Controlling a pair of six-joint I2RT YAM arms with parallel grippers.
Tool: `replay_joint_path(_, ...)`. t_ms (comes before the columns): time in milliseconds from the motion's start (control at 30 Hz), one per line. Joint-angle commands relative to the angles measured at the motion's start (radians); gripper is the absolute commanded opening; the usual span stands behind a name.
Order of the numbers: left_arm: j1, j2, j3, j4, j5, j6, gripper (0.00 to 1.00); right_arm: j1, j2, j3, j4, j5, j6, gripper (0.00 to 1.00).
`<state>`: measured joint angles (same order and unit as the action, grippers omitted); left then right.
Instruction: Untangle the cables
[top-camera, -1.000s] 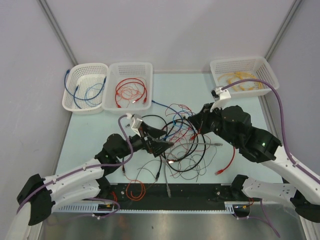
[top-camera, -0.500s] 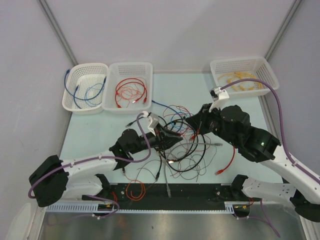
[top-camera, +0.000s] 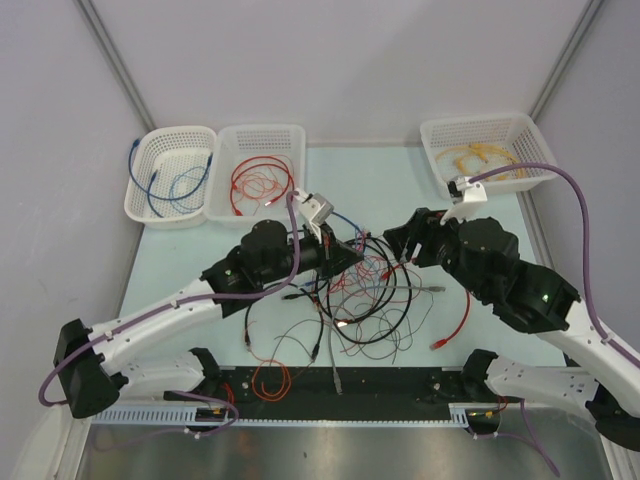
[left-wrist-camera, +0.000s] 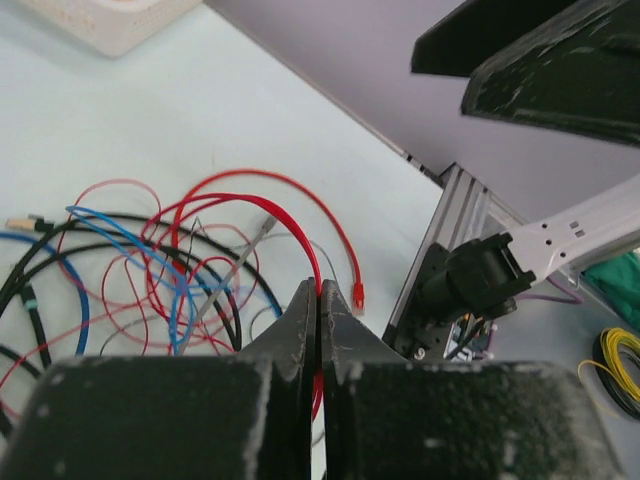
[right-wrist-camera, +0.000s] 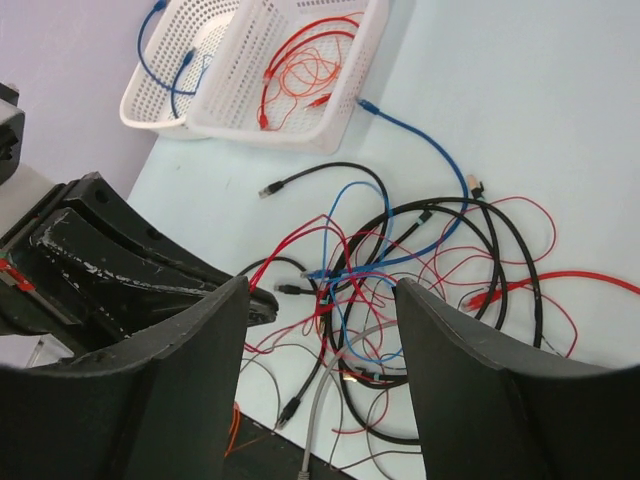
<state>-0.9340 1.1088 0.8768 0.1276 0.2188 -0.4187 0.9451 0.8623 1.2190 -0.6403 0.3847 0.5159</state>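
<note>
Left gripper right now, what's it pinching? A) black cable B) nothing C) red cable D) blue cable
C: in the left wrist view the left gripper is shut on the red cable, which runs in between its closed tips.

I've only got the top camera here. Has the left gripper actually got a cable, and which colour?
Observer: Yes, the left wrist view shows the left gripper shut on a red cable, pinched at the fingertips.
Operator: Any plug near it?
Observer: A red plug lies on the table, well below the fingertips; whether it's that cable's, I can't tell.
Operator: And the right gripper?
Observer: Open in its wrist view, nothing between the fingers, the cables below it.
</note>
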Motion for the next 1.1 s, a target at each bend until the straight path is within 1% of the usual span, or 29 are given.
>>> replay_joint_path(0,0.014,-0.009,0.091,-0.247,0.001,0.005,0.0,0.003,-0.02,0.016,-0.003,0.066,-0.013,0.64)
replay_joint_path(133,0.026,-0.004,0.165,-0.272,0.008,-0.018,0.0,0.004,-0.04,-0.01,0.051,0.011,-0.03,0.61)
replay_joint_path(167,0.03,0.0,0.184,-0.281,0.016,-0.02,0.0,0.006,-0.045,-0.027,0.066,-0.036,-0.037,0.59)
replay_joint_path(300,0.058,0.032,0.286,-0.33,0.036,-0.046,0.0,0.023,-0.059,-0.077,0.146,-0.144,-0.045,0.56)
replay_joint_path(400,0.101,0.045,0.312,-0.312,0.04,-0.135,0.0,0.046,-0.074,-0.131,0.21,-0.187,-0.045,0.52)
replay_joint_path(433,0.115,0.042,0.31,-0.295,0.059,-0.196,0.0,0.061,-0.084,-0.145,0.227,-0.201,-0.048,0.49)
replay_joint_path(533,0.149,0.031,0.309,-0.231,0.07,-0.297,0.0,0.083,-0.095,-0.193,0.295,-0.224,-0.068,0.48)
replay_joint_path(667,0.152,0.031,0.33,-0.186,0.063,-0.353,0.0,0.096,-0.071,-0.216,0.379,-0.283,-0.097,0.48)
replay_joint_path(900,0.15,0.043,0.37,-0.157,0.082,-0.407,0.0,0.112,0.007,-0.234,0.537,-0.308,-0.131,0.48)
replay_joint_path(1067,0.152,0.039,0.372,-0.16,0.08,-0.41,0.0,0.113,0.043,-0.237,0.584,-0.297,-0.151,0.46)
